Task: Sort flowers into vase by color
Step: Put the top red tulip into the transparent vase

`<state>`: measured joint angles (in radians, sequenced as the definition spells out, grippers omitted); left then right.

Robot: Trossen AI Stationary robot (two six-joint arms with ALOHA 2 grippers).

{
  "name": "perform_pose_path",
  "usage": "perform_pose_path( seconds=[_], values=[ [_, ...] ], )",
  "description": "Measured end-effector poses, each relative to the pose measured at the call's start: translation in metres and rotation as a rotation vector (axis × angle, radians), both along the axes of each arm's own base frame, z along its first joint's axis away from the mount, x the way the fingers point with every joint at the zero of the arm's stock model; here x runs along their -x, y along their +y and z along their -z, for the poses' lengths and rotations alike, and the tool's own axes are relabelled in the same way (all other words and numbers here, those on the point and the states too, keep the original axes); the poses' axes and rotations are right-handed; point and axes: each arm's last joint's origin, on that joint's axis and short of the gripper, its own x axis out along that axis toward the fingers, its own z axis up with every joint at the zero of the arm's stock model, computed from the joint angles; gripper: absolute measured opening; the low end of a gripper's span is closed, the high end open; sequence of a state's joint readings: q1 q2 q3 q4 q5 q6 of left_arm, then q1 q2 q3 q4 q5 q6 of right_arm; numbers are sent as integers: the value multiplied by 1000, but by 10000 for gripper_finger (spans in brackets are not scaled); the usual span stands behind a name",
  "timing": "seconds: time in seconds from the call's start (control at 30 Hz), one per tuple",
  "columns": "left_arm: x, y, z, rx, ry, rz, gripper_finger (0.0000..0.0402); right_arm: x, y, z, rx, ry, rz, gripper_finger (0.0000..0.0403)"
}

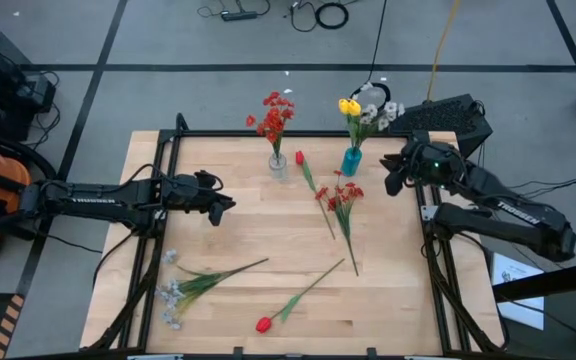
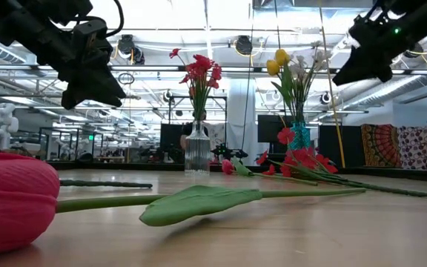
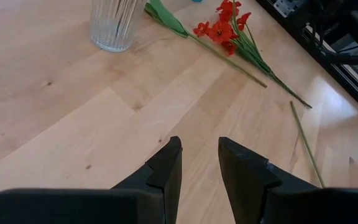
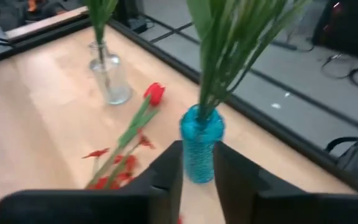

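Note:
A clear glass vase [image 1: 278,165] holds red flowers [image 1: 275,113]. A blue vase [image 1: 351,160] holds yellow tulips [image 1: 349,106] and white sprays. Flat on the table lie a red tulip [image 1: 300,158], a red cluster flower [image 1: 340,195], a white-grey spray [image 1: 173,290] and another red tulip [image 1: 263,323] by the near edge. My left gripper [image 3: 199,144] is open and hovers over bare wood, left of the clear vase [image 3: 114,22]. My right gripper [image 4: 197,149] is nearly shut and hangs in the air just right of the blue vase [image 4: 202,134].
A black frame [image 1: 308,133] runs around the wooden table top. Bare wood lies between my left gripper [image 1: 226,206] and the flowers in the middle. Cables and equipment sit on the floor beyond the far edge.

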<state>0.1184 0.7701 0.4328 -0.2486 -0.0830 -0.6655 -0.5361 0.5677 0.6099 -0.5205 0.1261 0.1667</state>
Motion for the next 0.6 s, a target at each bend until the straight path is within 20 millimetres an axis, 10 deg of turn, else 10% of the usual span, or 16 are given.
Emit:
perform_pose_path(
  seconds=[0.2,0.6],
  values=[
    [0,0,0,7,-7,-6,112,-3,6,8,-215,22,61,8],
    [-19,-3,-4,178,-79,-89,112,15,16,41,-634,263,380,1]
  ],
)
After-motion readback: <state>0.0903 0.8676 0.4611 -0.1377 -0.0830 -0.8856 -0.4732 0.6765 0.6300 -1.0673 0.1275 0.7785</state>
